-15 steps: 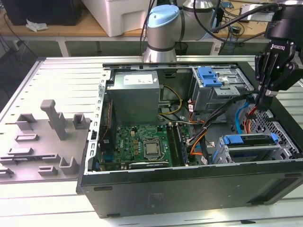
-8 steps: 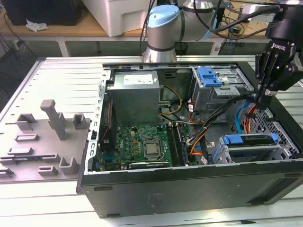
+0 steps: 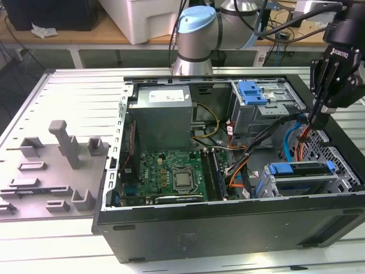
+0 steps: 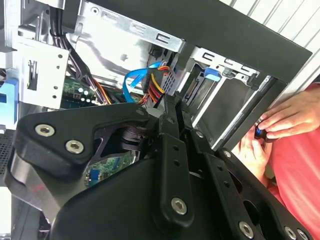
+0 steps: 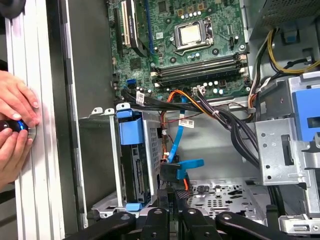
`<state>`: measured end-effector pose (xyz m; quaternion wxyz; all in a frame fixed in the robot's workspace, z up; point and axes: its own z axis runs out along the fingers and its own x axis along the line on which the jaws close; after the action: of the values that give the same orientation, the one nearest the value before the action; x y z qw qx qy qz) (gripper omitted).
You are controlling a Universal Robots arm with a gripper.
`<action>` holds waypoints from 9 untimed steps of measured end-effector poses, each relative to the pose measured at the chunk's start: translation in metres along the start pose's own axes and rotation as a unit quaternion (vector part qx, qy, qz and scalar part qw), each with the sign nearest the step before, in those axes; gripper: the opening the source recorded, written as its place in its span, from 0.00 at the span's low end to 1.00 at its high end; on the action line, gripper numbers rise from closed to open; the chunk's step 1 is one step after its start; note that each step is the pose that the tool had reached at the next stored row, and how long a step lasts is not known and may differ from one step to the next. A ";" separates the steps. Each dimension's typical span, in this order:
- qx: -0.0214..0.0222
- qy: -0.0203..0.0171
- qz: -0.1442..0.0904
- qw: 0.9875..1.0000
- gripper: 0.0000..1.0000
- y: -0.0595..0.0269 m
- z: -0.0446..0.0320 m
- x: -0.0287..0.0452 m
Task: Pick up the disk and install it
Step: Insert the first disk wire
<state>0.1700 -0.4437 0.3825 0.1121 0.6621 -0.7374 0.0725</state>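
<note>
Grey moulded fixture plate [image 3: 51, 177] lies at the exterior view's left, on the slatted table [image 3: 74, 91]. Next comes the open black computer case [image 3: 228, 228], with the green motherboard [image 3: 171, 171] inside and the grey power supply box [image 3: 162, 117] behind it. Further right, the disk [image 3: 308, 168] already sits on edge in the metal bay [image 3: 302, 185] at the case's near corner, its blue frame showing at the end. The gripper [image 3: 313, 120] hangs at the exterior view's far right, above and just behind that bay, among the cables and clear of the disk. Its fingers [image 4: 172, 135] are drawn together. In the first wrist view a black cable plug [image 5: 170, 174] sits right at the tips, and whether they pinch it I cannot tell. A person's hands [image 5: 15, 130] are just outside the case's wall.
</note>
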 end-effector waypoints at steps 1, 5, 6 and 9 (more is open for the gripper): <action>0.000 -0.002 0.000 1.000 0.17 0.0003 -0.0002 0.0017; 0.002 -0.012 0.000 1.000 0.17 0.0014 0.0009 0.0106; 0.002 -0.013 0.000 1.000 0.17 0.0016 0.0013 0.0122; 0.003 -0.021 0.000 1.000 0.17 0.0030 0.0025 0.0174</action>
<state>0.1652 -0.4607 0.3847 0.0945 0.6638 -0.7394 0.0614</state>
